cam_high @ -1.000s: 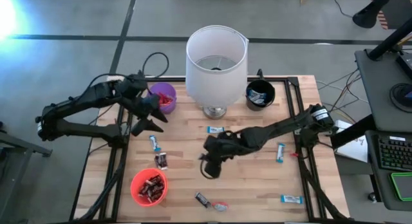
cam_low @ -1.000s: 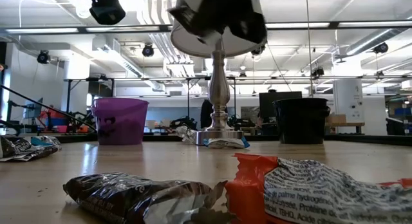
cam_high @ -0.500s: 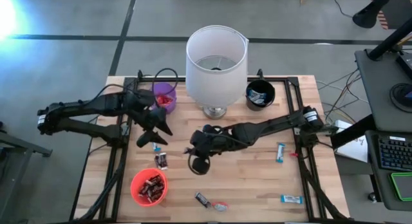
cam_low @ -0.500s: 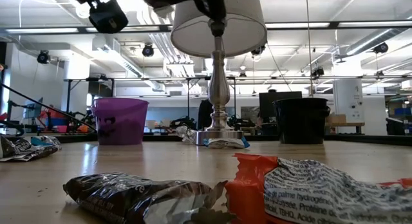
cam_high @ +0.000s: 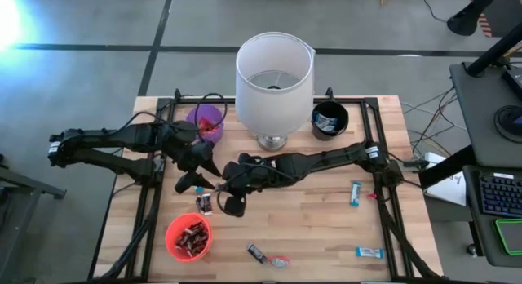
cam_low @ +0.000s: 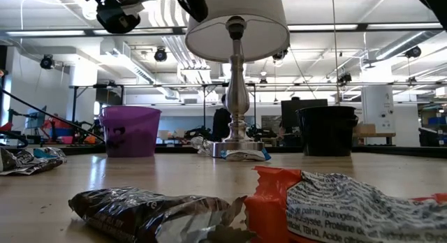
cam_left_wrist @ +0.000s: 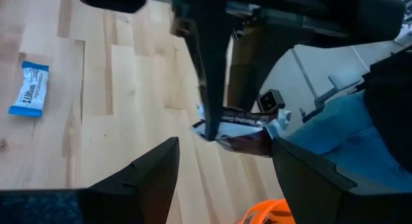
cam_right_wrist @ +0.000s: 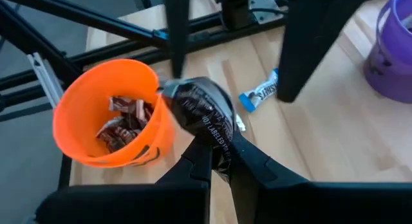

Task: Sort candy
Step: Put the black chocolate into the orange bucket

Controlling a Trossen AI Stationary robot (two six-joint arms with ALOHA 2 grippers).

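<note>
On the bench (cam_high: 318,227), the orange cup (cam_right_wrist: 106,118) collects dark candy. The right end effector (cam_right_wrist: 217,161) pinches 1 dark candy (cam_right_wrist: 203,118) near it, probably to drop in. The left end effector (cam_high: 198,174) hangs spread nearby.

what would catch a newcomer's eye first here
The big white lamp at the table's back middle stands out. Just in front of it, the right claw is shut on a dark candy near the orange cup, with the open left claw close beside it.
</note>
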